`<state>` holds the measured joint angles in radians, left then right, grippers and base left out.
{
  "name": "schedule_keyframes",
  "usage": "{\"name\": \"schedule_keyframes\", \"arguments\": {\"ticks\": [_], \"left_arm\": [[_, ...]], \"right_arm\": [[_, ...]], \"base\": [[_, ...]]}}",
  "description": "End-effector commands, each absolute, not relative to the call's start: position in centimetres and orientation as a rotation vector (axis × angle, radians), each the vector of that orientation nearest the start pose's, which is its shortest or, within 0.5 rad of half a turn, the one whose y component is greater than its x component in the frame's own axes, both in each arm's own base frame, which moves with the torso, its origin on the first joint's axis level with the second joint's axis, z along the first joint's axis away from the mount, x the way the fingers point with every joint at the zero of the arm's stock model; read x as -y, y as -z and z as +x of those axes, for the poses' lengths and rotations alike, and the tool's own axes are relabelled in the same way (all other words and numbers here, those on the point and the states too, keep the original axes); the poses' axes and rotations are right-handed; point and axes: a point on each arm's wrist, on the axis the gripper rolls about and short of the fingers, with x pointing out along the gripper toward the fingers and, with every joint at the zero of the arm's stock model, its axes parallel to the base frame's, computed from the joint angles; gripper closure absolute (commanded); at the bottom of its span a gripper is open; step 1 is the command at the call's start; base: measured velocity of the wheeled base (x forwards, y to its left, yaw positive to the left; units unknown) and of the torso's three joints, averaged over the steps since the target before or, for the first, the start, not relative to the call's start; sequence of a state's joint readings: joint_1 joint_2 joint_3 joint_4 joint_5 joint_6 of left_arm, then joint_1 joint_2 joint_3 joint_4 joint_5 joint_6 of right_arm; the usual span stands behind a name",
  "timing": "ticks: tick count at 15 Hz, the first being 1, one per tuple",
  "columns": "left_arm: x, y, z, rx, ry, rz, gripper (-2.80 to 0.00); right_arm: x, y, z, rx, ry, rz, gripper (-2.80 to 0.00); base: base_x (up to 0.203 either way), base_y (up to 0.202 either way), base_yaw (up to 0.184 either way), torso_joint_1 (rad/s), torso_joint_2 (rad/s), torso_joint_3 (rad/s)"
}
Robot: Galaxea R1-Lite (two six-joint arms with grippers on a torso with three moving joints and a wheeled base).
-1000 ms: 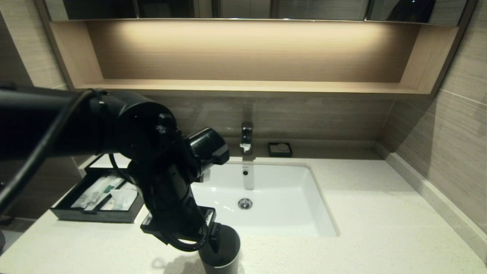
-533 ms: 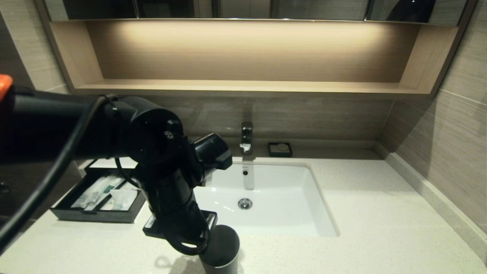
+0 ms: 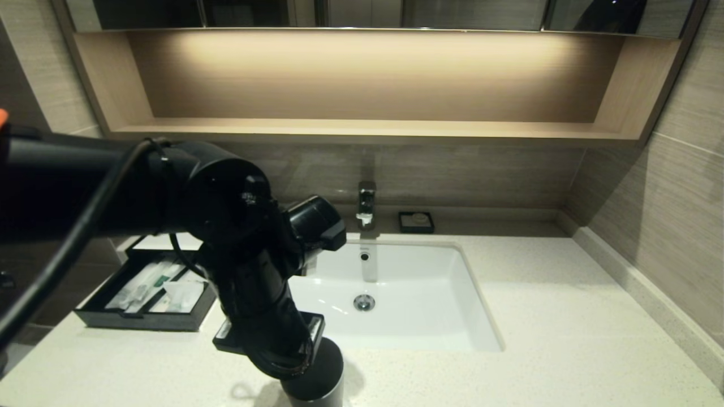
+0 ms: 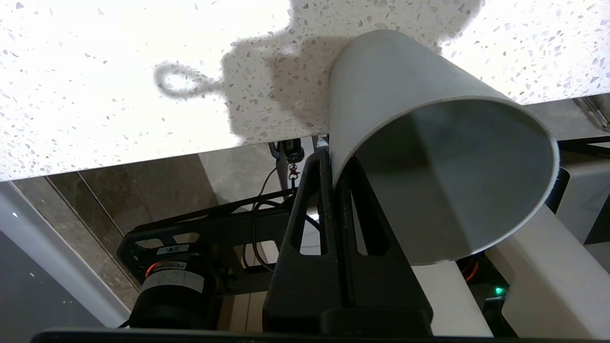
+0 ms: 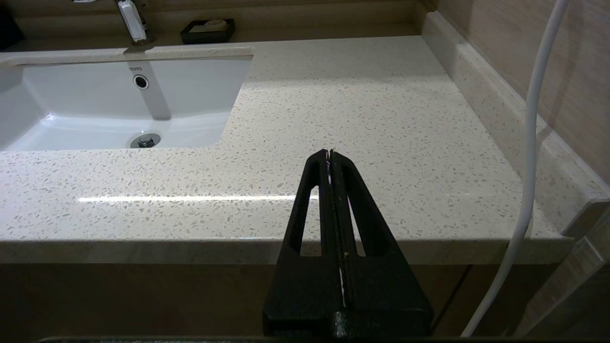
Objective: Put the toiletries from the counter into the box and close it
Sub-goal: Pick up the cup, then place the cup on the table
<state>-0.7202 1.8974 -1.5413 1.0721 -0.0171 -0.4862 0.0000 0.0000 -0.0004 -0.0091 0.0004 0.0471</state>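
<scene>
Moved: left pincer (image 4: pixel 336 162) has closed since 1 second ago, clamping the grey cup's (image 4: pixel 429 143) rim at the counter's (image 3: pixel 537 316) front edge.
Toiletries: 2 packets (image 3: pixel 144 281) lie in the open black box (image 3: pixel 141 319), seemingly side by side.
Right pincer (image 5: pixel 330 157): closed, empty, parked before the counter.

A wide cream-white speckled stone tabletop (image 3: pixel 537 316) is seen, with a white rectangular sunken sink basin (image 3: pixel 407 294) set into it. A low black rectangular open box (image 3: pixel 141 319) rests at its left, a grey cylindrical cup (image 3: pixel 317 390) stands near the front edge, and a small black square soap dish (image 3: pixel 416 221) sits behind the basin.
</scene>
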Motion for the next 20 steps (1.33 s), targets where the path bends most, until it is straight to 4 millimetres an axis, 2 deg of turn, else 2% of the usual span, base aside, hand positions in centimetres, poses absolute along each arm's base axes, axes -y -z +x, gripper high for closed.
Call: {"name": "schedule_keyframes", "arguments": {"ticks": [1,5,8,10,12,17,20], "left_arm": [[19.6,-19.9,22.4,-1.437,0.256,0.1,0.0],[18.9,-21.1,21.7,-1.381,0.233,0.113,0.0],[18.5,-22.8,21.3,-1.355,0.242,0.096,0.0],[17.8,-24.1,21.2,-1.337,0.227,0.068,0.0],[16.9,-24.6,21.6,-1.301,0.178,0.061,0.0],[13.5,-26.1,21.2,-1.267,0.052,0.032,0.0],[11.0,-26.3,21.6,-1.292,-0.031,-0.017,0.0]], "right_arm": [[0.0,-7.6,-2.3,0.008,-0.001,0.048,0.0],[0.0,-7.6,-2.3,0.008,-0.002,0.048,0.0],[0.0,-7.7,-2.3,0.008,-0.002,0.048,0.0],[0.0,-7.7,-2.3,0.008,-0.001,0.048,0.0],[0.0,-7.6,-2.3,0.008,-0.002,0.048,0.0],[0.0,-7.7,-2.3,0.009,-0.002,0.048,0.0],[0.0,-7.6,-2.3,0.007,0.0,0.048,0.0]], "base": [[0.0,0.0,0.0,0.0,0.0,0.0],[0.0,0.0,0.0,0.0,0.0,0.0],[0.0,0.0,0.0,0.0,0.0,0.0],[0.0,0.0,0.0,0.0,0.0,0.0],[0.0,0.0,0.0,0.0,0.0,0.0],[0.0,0.0,0.0,0.0,0.0,0.0],[0.0,0.0,0.0,0.0,0.0,0.0]]}}
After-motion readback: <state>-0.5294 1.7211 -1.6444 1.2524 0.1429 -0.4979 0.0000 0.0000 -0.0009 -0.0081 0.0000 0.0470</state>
